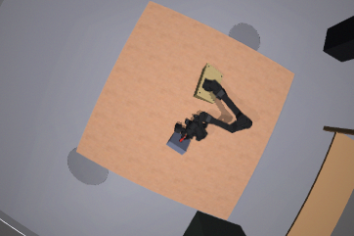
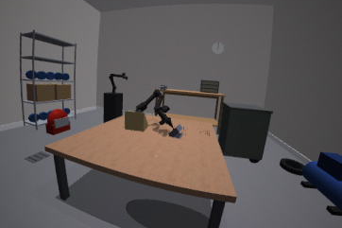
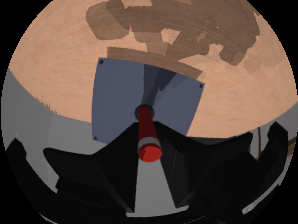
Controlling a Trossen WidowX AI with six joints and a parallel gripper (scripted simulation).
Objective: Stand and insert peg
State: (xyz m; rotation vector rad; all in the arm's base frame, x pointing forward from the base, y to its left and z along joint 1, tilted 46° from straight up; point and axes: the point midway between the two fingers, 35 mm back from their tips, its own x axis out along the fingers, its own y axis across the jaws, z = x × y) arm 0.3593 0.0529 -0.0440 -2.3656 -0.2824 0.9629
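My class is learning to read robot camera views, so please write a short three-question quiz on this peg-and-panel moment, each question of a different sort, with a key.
1. True or false: the claw is shut on the red peg.
2. Multiple choice: in the wrist view, the peg points toward A) the wooden block at the arm's base, B) the blue-grey sloped panel, C) the table's edge.
3. Short answer: in the top view, what does the arm's base stand on?

Key
1. True.
2. B.
3. A tan wooden block on the table.
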